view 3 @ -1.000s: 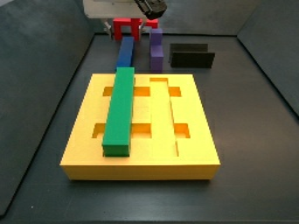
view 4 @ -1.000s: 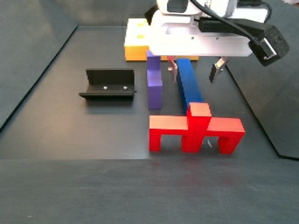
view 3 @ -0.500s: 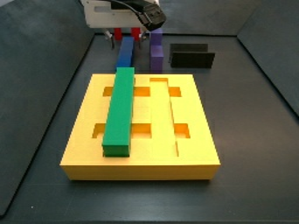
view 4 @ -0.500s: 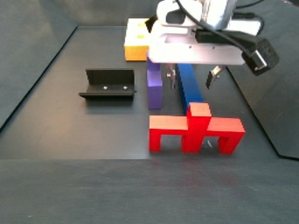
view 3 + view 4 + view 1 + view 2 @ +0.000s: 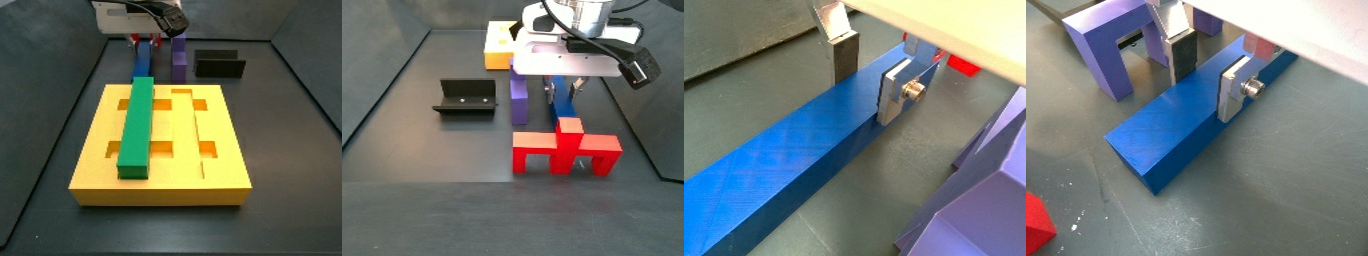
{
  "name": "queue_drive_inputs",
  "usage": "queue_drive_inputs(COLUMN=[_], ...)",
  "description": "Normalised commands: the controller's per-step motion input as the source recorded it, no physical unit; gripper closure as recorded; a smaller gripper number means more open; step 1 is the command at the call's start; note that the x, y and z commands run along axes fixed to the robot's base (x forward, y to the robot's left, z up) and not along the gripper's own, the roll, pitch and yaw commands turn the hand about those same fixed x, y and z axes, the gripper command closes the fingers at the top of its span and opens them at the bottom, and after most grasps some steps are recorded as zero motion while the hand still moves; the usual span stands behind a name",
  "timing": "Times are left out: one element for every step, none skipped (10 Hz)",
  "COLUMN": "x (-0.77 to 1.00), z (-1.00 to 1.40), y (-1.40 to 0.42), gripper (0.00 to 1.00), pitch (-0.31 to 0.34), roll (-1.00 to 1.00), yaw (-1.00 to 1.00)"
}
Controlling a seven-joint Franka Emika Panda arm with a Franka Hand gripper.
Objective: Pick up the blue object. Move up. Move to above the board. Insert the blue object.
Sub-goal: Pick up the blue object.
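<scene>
1. Step in hand, as I judge it, is the first one, picking up: the long plain blue rectangular bar (image 5: 1193, 115) lies flat on the dark worktop (image 5: 1280, 180), and the pincer (image 5: 1203, 68) is down over it near its middle.

2. Pincer state: in both wrist views its two flat silver fingers with dark pads (image 5: 898, 90) stand one on each long side of the blue bar (image 5: 811, 160), very near or touching. I cannot tell whether they have clamped; the bar does not look lifted.

3. Left to right in a side view: the small dark L-shaped fixture (image 5: 464, 97) stands well apart, then a shorter purple block (image 5: 519, 97) lies just beside the blue bar (image 5: 560, 103), and a red piece with legs (image 5: 564, 149) sits at the bar's near end.

4. Next move, in my judgement, calls for a firm squeeze, then a straight lift clear of the purple block.

5. Target: the large flat yellow grooved board (image 5: 214, 165) lies beyond the bar's other end, a green bar (image 5: 138, 125) already lying in one groove.
</scene>
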Motion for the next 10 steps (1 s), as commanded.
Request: queue_drive_inputs(x=[0.0, 0.0, 0.0, 0.0, 0.0, 0.0, 0.0, 0.0, 0.0, 0.0], z=[0.0, 0.0, 0.0, 0.0, 0.0, 0.0, 0.0, 0.0, 0.0, 0.0], y=[0.0, 0.0, 0.0, 0.0, 0.0, 0.0, 0.0, 0.0, 0.0, 0.0], gripper=[1.0, 1.0, 1.0, 1.0, 1.0, 1.0, 1.0, 1.0, 1.0, 1.0], pitch=[0.0, 0.0, 0.0, 0.0, 0.0, 0.0, 0.0, 0.0, 0.0, 0.0], roll=[0.0, 0.0, 0.0, 0.0, 0.0, 0.0, 0.0, 0.0, 0.0, 0.0], yaw=[0.0, 0.0, 0.0, 0.0, 0.0, 0.0, 0.0, 0.0, 0.0, 0.0])
